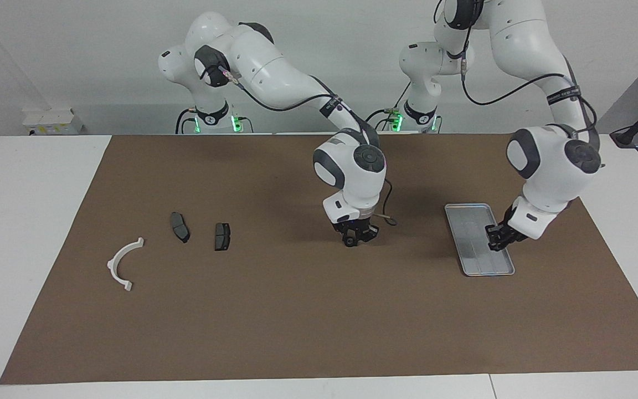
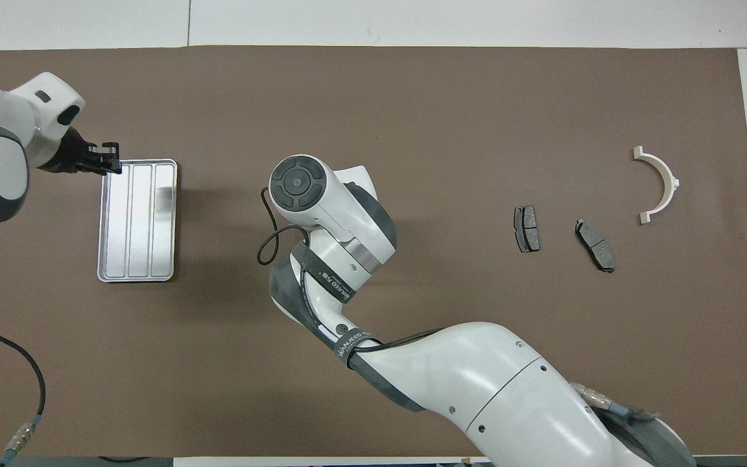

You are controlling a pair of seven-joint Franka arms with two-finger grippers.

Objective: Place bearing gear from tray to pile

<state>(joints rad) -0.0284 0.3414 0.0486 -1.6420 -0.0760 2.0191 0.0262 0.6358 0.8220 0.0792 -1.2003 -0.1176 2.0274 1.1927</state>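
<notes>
My right gripper (image 1: 355,237) is down at the mat's middle, its fingertips drawn in on a small black bearing gear (image 1: 350,242); in the overhead view its own wrist hides both. My left gripper (image 1: 498,243) hangs shut over the rim of the silver tray (image 1: 471,221) toward the left arm's end, seemingly pinching a small dark bearing gear that its fingers mostly hide. The tray (image 2: 143,220) shows nothing in it. The pile lies toward the right arm's end: a white half-ring bracket (image 1: 122,265) and two dark brake pads (image 1: 180,226) (image 1: 222,236).
A brown mat (image 1: 297,321) covers the white table. The right arm's forearm (image 2: 477,383) stretches low across the mat's near part. A loose black cable (image 2: 30,383) trails over the mat's corner near the left arm.
</notes>
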